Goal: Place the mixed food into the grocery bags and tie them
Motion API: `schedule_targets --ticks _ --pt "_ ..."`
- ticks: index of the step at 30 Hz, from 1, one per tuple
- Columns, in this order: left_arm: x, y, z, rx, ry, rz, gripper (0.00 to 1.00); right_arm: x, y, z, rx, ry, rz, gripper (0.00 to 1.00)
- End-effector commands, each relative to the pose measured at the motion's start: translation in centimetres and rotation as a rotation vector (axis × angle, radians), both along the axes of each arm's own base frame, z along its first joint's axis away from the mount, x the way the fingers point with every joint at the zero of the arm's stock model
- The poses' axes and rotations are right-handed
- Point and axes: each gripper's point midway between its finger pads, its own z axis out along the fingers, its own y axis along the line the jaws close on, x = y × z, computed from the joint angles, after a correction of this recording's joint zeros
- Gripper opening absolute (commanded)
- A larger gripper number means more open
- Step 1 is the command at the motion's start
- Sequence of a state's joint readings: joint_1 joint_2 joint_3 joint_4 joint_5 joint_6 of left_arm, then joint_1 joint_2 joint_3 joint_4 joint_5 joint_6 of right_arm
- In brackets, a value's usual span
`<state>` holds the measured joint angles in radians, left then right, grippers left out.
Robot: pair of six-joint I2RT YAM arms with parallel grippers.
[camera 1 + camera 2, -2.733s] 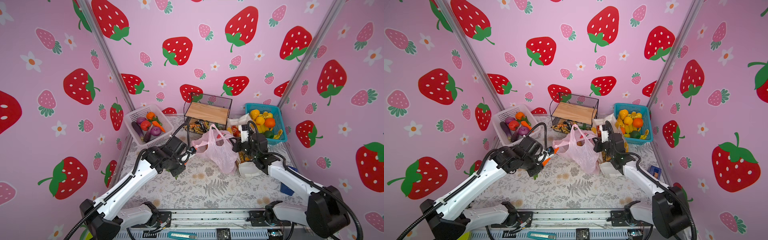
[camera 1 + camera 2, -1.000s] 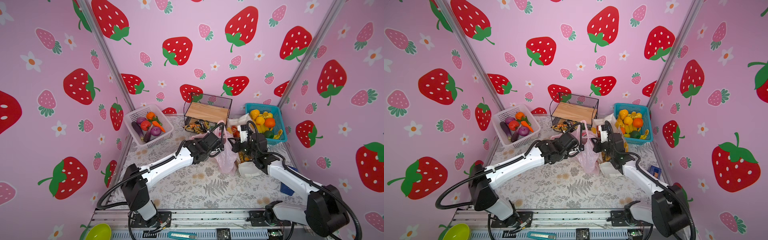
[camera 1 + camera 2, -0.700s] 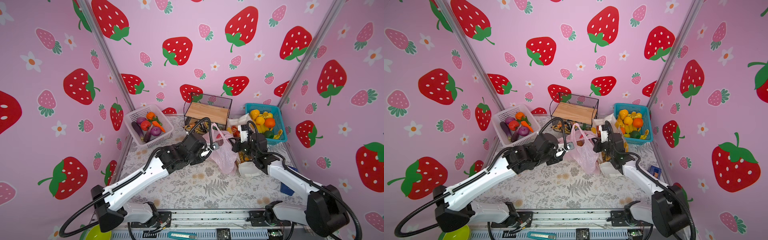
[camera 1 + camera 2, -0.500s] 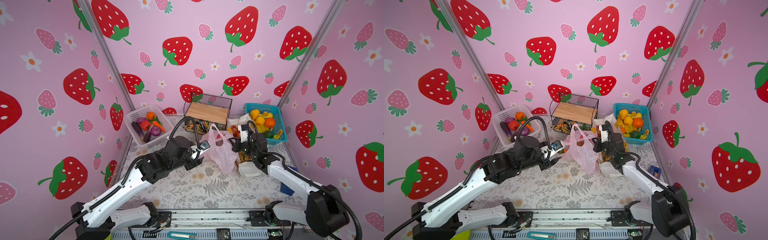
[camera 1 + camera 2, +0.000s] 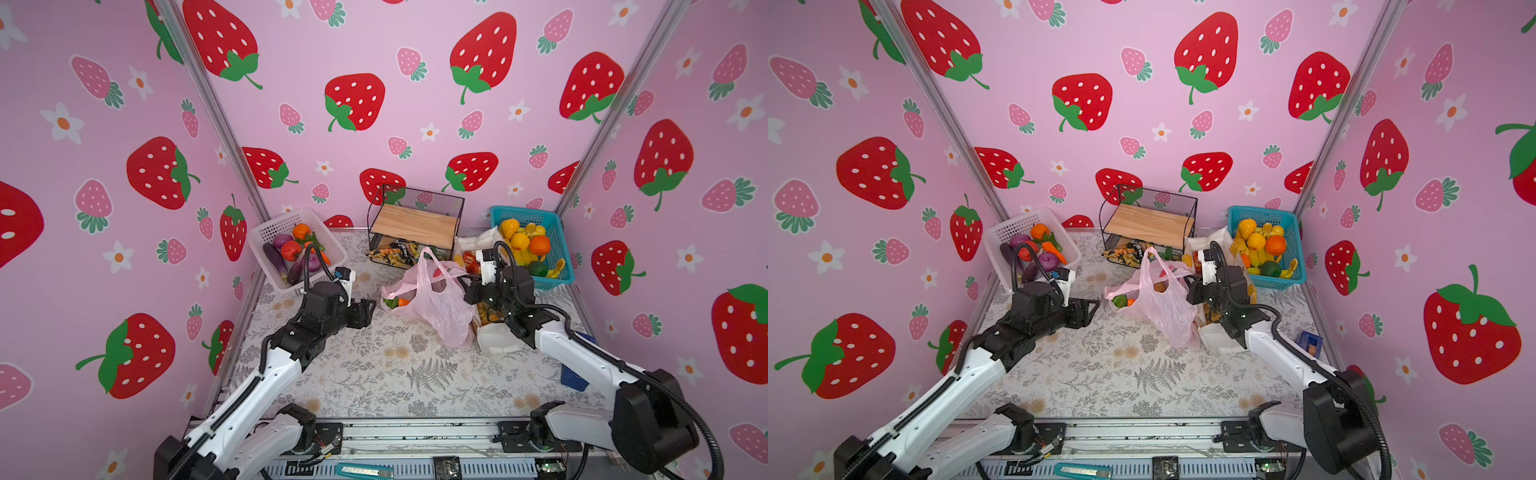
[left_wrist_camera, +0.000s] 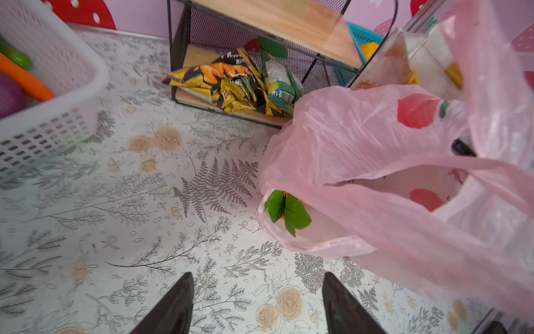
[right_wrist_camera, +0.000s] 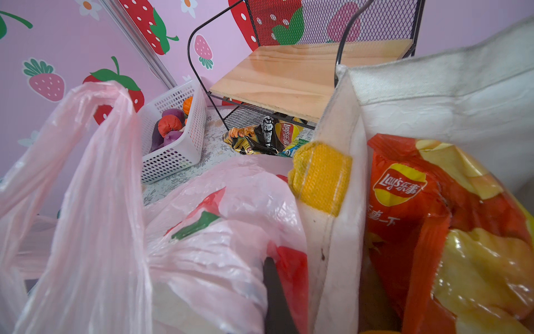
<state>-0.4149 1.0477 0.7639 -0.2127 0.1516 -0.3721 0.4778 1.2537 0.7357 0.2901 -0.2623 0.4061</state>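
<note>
Where pink bag (image 5: 440,307) slumps, white tote (image 5: 494,338) touching; wire shelf (image 5: 415,224) just behind

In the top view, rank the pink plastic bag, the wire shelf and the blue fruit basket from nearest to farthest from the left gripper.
1. pink plastic bag, just right of the left gripper.
2. wire shelf, back middle.
3. blue fruit basket, back right corner.

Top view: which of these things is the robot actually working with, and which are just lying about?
In the job: pink bag, white tote, toy vegetables, snack packets under the wire shelf, red chip packet already in the tote.
Just lying about: white basket, fruit in the blue basket, the shelf itself, teal cutter at the front edge.
</note>
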Motion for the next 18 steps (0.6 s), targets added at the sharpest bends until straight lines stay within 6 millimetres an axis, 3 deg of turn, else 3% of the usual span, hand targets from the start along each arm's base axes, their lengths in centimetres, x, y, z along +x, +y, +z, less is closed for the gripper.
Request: schedule_targets --ticks 1,10,18 --pt "2.5 -2.4 1.6 -0.146 -0.009 -0.015 0.71 0.1 0.1 0.3 0.007 -0.010 0.002 0.00" --pt "8.0 -3.8 0.9 -0.114 -0.021 -0.045 0.65 0.0 0.1 0.2 0.008 -0.008 0.008 0.00" --pt "10.2 -5.8 1.9 -0.111 -0.087 -0.176 0.60 0.0 0.2 0.2 0.008 -0.007 0.011 0.00"
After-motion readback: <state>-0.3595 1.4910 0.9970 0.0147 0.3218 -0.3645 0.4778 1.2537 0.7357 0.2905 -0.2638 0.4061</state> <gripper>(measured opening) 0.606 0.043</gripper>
